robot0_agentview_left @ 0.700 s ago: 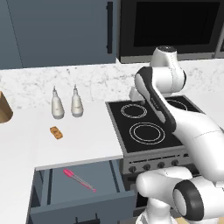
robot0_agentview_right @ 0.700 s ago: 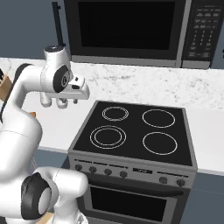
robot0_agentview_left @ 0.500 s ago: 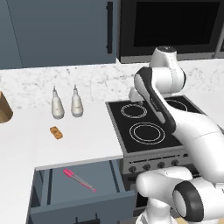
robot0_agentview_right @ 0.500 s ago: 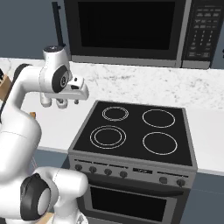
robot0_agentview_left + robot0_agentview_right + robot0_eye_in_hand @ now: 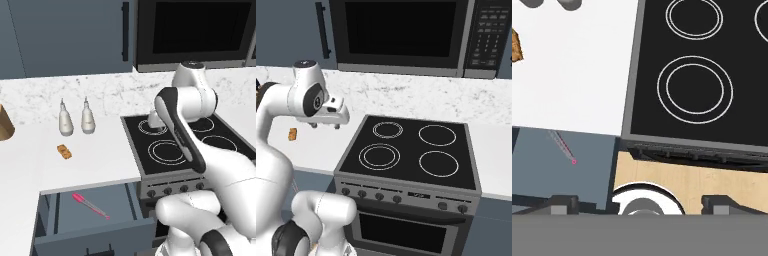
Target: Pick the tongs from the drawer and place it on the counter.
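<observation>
One white arm is held bent high over the front edge of the broad white surface (image 5: 95, 155), beside the black stovetop (image 5: 411, 150). Its pincer (image 5: 326, 125) is spread wide and empty. The slim pink tongs (image 5: 90, 205) are seen lying diagonally in the open dark blue-grey drawer (image 5: 50, 220).

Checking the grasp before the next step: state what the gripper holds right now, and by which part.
Nothing is held. The gripper is open and empty, up over the edge of the counter, while the tongs lie untouched in the open drawer.
</observation>
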{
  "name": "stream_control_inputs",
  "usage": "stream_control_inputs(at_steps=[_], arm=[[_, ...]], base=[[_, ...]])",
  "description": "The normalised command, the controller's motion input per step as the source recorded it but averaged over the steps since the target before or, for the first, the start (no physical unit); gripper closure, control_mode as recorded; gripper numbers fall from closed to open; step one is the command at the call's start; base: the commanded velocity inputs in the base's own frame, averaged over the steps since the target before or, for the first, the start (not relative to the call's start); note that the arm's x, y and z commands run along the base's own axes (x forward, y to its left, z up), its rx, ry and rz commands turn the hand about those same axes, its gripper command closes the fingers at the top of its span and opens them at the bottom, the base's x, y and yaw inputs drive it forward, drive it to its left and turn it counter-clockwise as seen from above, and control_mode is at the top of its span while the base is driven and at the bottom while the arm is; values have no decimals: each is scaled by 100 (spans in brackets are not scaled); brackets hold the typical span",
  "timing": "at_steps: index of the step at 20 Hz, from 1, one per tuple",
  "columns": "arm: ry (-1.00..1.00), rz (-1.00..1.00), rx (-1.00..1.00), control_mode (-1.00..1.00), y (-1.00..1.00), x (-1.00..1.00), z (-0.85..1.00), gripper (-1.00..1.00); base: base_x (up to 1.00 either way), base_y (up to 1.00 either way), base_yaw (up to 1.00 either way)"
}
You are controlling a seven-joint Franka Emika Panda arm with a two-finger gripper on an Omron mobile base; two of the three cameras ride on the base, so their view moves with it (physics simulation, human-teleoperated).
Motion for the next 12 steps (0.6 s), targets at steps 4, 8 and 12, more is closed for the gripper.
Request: stream_control_inputs(at_steps=[4,8,12], arm=[[0,0,-5,-100,0,-55,-18,-100],[0,5,-6,-100,28,-41,-41,-100],[0,5,-1,-100,37,-34,-45,-100]], base=[[0,0,0],[0,0,0],[0,0,0]])
